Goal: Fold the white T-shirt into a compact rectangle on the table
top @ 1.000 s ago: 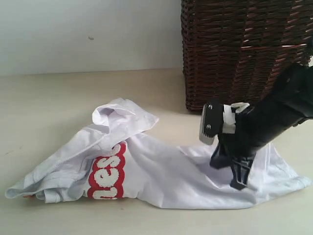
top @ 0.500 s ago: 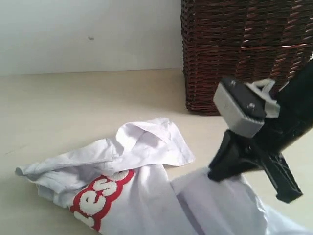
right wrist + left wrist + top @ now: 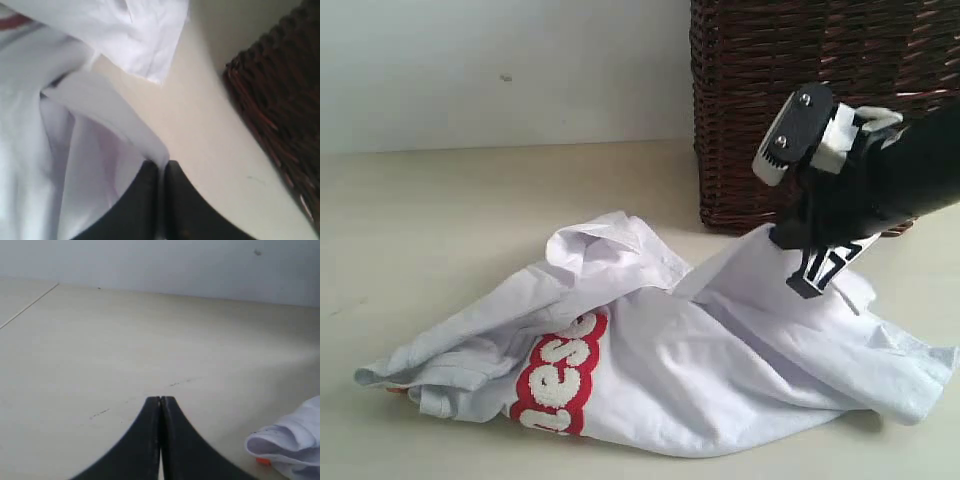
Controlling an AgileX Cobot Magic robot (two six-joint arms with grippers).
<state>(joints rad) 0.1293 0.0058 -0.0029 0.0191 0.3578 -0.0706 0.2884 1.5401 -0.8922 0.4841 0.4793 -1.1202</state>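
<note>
Left end effector point(image 3: 160, 400) is clenched on nothing, well above the bare bench point(image 3: 100, 340), with a bunched edge of the white T-shirt point(image 3: 700, 350) near it. Right end effector point(image 3: 161, 167) is clamped on a fold of the shirt, holding it peaked above the bench. The rest lies crumpled below and to its left, red lettering point(image 3: 560, 375) showing. A dark wicker basket point(image 3: 800, 100) stands just behind it.

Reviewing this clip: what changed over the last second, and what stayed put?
The right gripper, shut on the soft white cotton T-shirt with red-outlined lettering, rose from low on the shirt's right side to near the dark brown wicker basket, pulling a peak of fabric up. The crumpled collar end shifted right. The basket and the pale cream table are unchanged.
</note>
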